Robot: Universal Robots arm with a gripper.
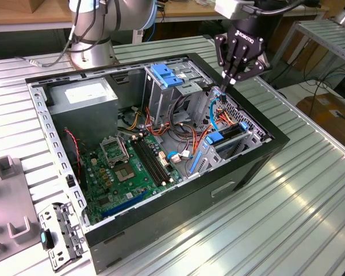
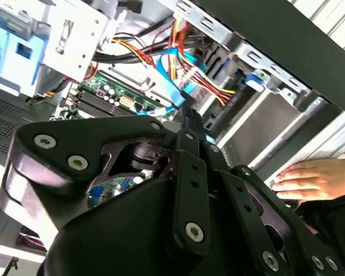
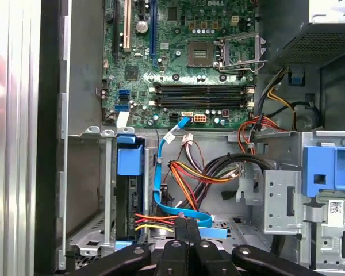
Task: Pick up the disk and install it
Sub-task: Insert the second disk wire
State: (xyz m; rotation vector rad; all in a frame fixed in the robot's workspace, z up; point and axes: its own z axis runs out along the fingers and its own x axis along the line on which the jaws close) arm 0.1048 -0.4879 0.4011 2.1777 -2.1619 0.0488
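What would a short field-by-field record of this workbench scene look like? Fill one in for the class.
setting: open computer case on a ribbed metal table
end effector: fingers together, tips down inside the case at the blue cable; whether it grips the cable cannot be told
disk: stands on edge in its bay by the case wall, apart from the end effector
motherboard: lies flat on the case floor
person: a hand rests beside the case
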